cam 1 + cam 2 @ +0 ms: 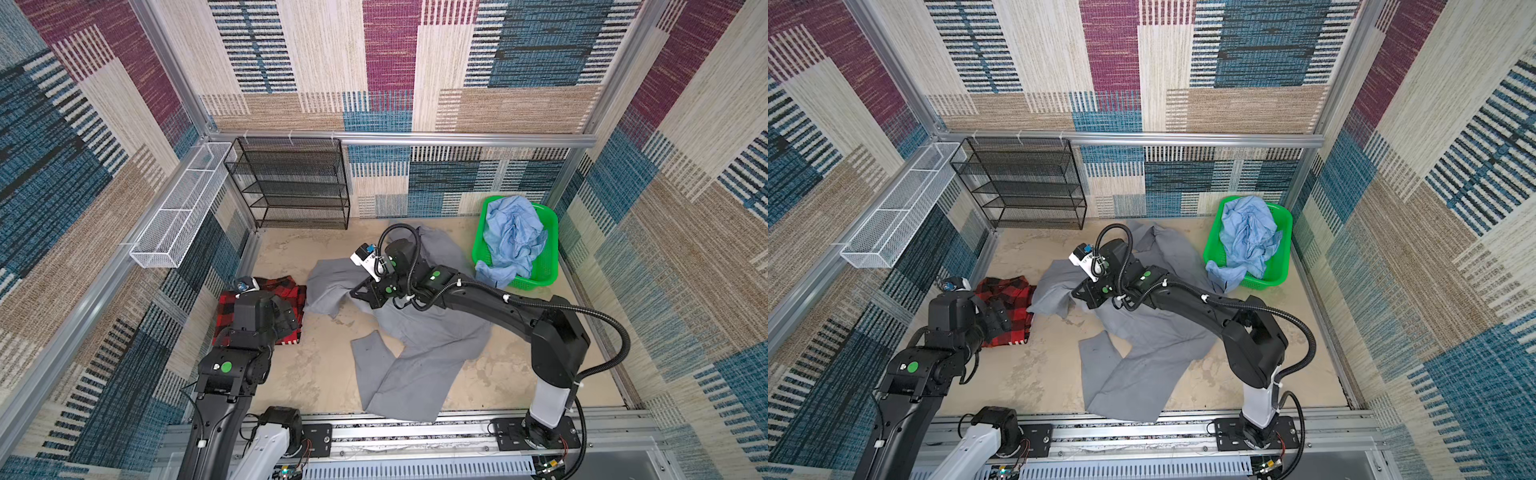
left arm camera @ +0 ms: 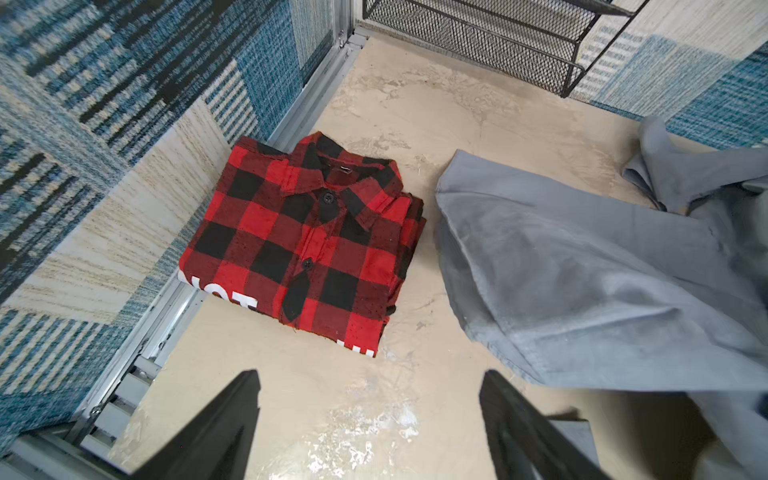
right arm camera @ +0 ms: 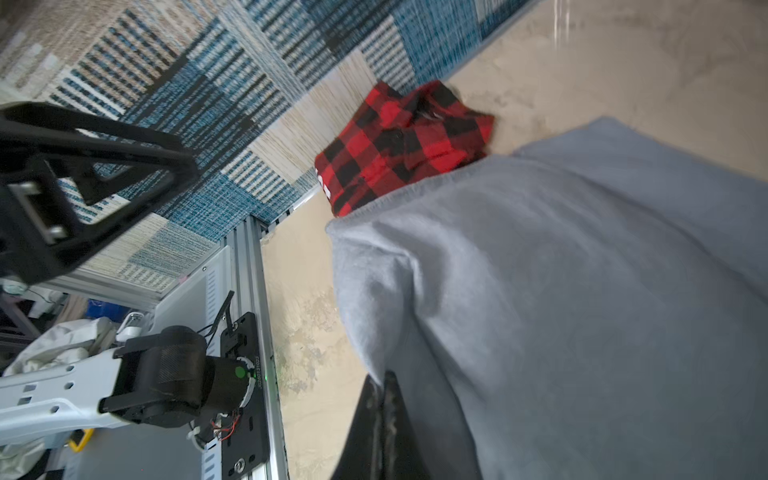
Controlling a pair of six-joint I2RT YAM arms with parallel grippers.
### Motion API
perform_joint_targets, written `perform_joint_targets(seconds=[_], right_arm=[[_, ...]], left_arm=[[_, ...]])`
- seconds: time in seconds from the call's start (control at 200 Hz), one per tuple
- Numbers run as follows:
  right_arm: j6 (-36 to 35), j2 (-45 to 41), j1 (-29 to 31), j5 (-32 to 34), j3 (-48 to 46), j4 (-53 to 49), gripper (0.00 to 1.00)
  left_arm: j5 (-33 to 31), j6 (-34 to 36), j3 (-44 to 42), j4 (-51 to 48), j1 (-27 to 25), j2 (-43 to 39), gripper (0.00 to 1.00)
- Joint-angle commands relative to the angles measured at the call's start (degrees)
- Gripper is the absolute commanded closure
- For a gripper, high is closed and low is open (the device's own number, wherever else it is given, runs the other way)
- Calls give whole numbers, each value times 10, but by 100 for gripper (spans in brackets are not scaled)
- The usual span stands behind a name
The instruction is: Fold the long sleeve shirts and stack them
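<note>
A grey long sleeve shirt [image 1: 424, 345] [image 1: 1142, 353] lies crumpled across the middle of the table. My right gripper [image 1: 358, 293] [image 3: 384, 376] is shut on a fold of the grey shirt [image 3: 582, 291] and holds it raised near the shirt's left side. The red-and-black plaid shirt [image 1: 289, 291] [image 2: 307, 249] lies folded at the left wall, collar up. Over the bare table, just in front of the plaid shirt, my left gripper [image 2: 370, 378] is open and holds nothing. A light blue shirt [image 1: 513, 237] sits bunched in the green basket [image 1: 549, 266].
A black mesh rack [image 1: 291, 183] stands at the back wall, and a white wire tray [image 1: 178, 216] hangs on the left wall. A sleeve of the grey shirt reaches the metal rail [image 1: 457, 430] at the table's front edge. One blue sleeve hangs out of the basket's front.
</note>
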Motion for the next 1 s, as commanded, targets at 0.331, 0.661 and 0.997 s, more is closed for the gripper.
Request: perform_joint_targets(seconds=[0.331,0.661,0.997], right_arm=[[171,124,-88,-199,5,104,100],[158,157,-120,-150,95,18,100],[166,91,-119,-213,34,69,100]], left_arm=[[89,-46,-15,2,-110,67,17],[59,-109,-65,43,-224,123,18],[20,-178,-127,253,-247,197,0]])
